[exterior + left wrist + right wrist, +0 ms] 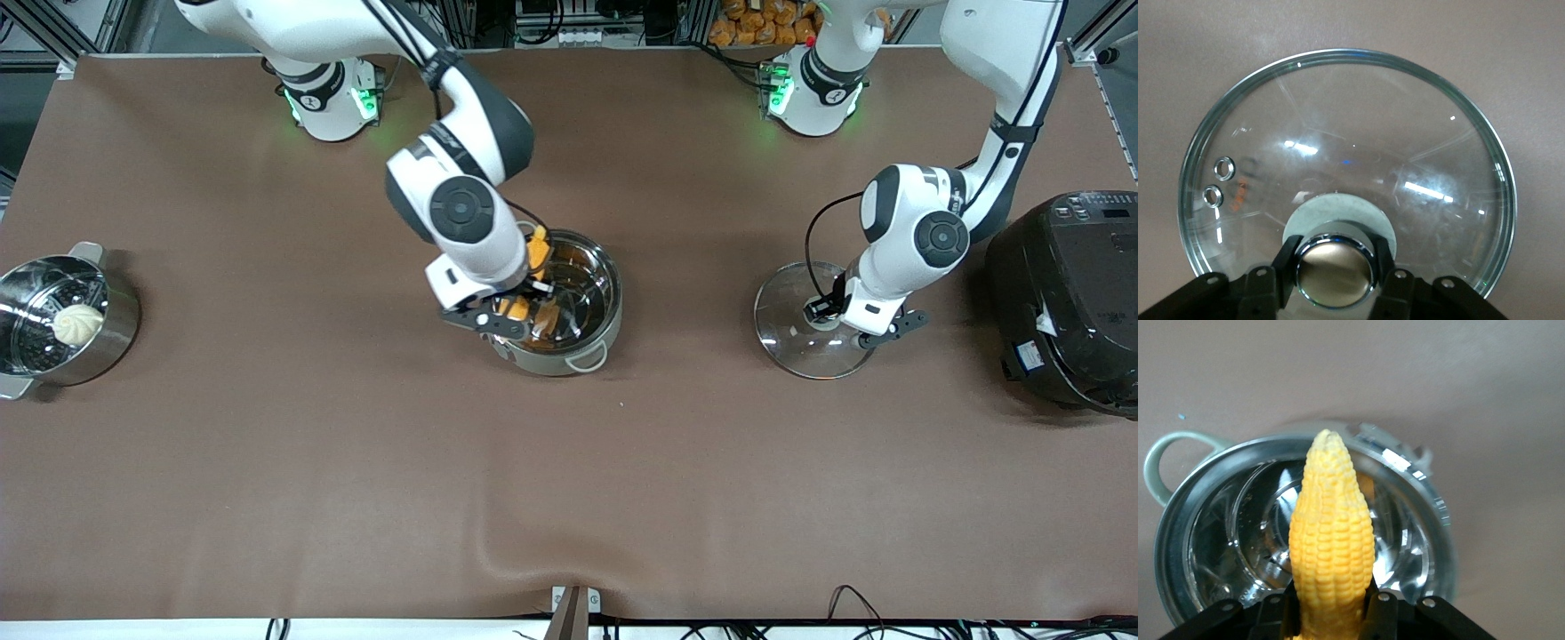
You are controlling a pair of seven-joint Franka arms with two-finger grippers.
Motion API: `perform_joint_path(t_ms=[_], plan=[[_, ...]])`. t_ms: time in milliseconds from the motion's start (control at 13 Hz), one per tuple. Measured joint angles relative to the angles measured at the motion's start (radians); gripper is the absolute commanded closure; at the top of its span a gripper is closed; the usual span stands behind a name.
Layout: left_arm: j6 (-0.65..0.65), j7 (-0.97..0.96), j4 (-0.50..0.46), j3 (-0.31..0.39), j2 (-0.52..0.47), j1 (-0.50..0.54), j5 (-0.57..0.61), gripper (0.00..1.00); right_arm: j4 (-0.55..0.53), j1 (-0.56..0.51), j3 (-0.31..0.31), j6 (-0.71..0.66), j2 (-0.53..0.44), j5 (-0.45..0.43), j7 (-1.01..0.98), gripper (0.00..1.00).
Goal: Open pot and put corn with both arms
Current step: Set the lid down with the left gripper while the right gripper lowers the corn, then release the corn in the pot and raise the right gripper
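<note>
Front view: the right claw point(514, 313) holds the corn point(537, 252) over the open pot point(569, 302) mid-counter.

Left wrist view: the left claw point(1337, 267) grips the lid point(1345, 167) by its knob point(1335, 270), resting toward the left arm's edge.

Right wrist view: centre the cob, lower it, then release.

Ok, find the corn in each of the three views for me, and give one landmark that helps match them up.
Front view: the corn shows orange over the open pot, held by the right gripper.
Left wrist view: not in it; only the glass lid on the table, with the left gripper at its knob.
Right wrist view: the corn stands centre, clamped above the pot.
Shared landmark: the pot, in the front and right wrist views.
</note>
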Motion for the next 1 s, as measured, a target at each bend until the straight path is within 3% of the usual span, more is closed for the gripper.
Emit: perform_joint_path(t_ms=[154, 308, 385, 769, 1000], plan=[[0.000, 0.000, 0.024, -0.001, -0.001, 0.000, 0.000, 0.00, 0.000, 0.026, -0.002, 0.052, 0.031, -0.004, 0.035, 0.90], [-0.021, 0.000, 0.070, -0.002, -0.008, 0.000, 0.000, 0.00, 0.000, 0.035, -0.003, 0.069, 0.048, -0.024, 0.048, 0.59], [-0.066, 0.000, 0.106, -0.002, -0.014, 0.000, 0.000, 0.00, 0.000, 0.035, -0.005, 0.069, 0.052, -0.029, 0.049, 0.04], [-0.484, 0.000, 0.423, -0.002, -0.054, 0.000, 0.000, 0.00, 0.003, 0.036, -0.009, 0.070, 0.056, -0.036, 0.050, 0.00], [-0.602, 0.000, 0.539, -0.004, -0.064, 0.000, 0.000, 0.00, 0.015, 0.035, -0.010, 0.074, 0.056, -0.035, 0.089, 0.00]])
